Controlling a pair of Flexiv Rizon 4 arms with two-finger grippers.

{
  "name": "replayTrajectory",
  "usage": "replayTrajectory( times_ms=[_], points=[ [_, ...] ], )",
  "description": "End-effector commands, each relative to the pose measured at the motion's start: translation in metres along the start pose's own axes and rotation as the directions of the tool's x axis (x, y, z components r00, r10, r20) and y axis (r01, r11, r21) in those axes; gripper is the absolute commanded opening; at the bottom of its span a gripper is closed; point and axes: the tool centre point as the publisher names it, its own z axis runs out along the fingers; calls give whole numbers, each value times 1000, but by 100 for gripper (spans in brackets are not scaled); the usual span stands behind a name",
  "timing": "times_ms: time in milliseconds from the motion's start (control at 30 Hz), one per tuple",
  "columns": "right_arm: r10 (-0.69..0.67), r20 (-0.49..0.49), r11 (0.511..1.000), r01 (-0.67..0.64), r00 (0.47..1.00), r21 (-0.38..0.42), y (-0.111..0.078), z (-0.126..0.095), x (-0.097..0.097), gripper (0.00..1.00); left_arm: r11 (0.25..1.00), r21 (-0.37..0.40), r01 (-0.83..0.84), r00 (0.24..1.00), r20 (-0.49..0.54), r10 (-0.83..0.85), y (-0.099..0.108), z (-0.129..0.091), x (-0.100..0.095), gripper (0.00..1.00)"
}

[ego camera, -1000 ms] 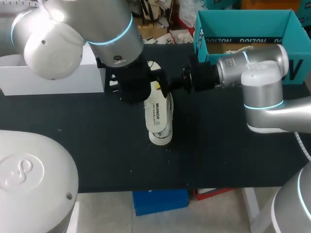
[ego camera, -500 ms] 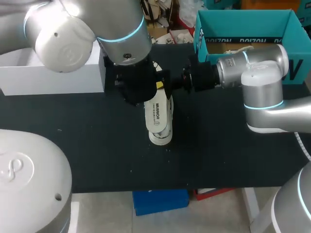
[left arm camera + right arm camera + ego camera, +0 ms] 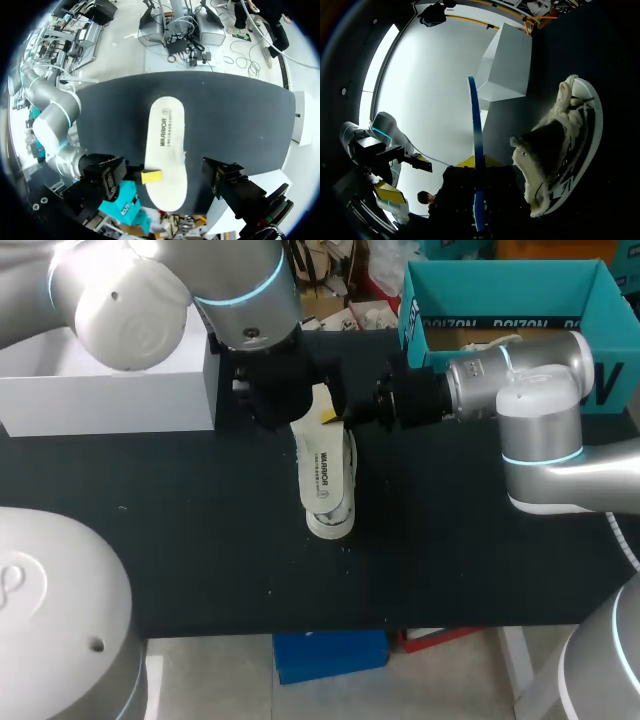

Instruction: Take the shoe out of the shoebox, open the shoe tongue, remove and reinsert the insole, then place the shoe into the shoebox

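Holds white foam insole (image 3: pixel 166 150) above white fleece-lined shoe (image 3: pixel 560 145), centre of black bench (image 3: pixel 180 540)
Clamps it in right gripper (image 3: pixel 476 161) (edge-on); left gripper (image 3: pixel 278 400) open and empty.

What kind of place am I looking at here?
Most likely a robotics lab bench: a left arm and a right arm hang over a shoe on a black table, near a teal shoebox.

Insole (image 3: pixel 167 150) white with dark lettering, underside apparently blue; shoe (image 3: pixel 560 145) cream-white, dark inside; shoebox (image 3: pixel 500 270) teal; table (image 3: pixel 200 540) black.
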Motion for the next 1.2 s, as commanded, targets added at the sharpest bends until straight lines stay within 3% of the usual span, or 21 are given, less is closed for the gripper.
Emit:
replayTrajectory(
  times_ms=[33, 300, 767, 1000, 1200],
  points=[
    [0, 0, 1000, 0, 1000, -1, 0, 1, -1, 0, 1000, 7, 3, 1000, -9, -3, 24, 6, -5, 100],
    [0, 0, 1000, 0, 1000, -1, 0, 1, -1, 0, 999, 20, 34, 999, 0, -34, 65, 17, -5, 100],
    [0, 0, 1000, 0, 1000, -1, 0, 1, -1, 0, 998, -35, 52, 998, -27, -53, 127, 23, -9, 100],
    [0, 0, 1000, 0, 1000, -1, 0, 1, -1, 0, 996, -47, 71, 997, -36, -73, 141, 25, -8, 100],
    [0, 0, 1000, 0, 1000, -1, 0, 1, -1, 0, 996, -46, 73, 996, -37, -75, 135, 23, -7, 100]
  ],
)
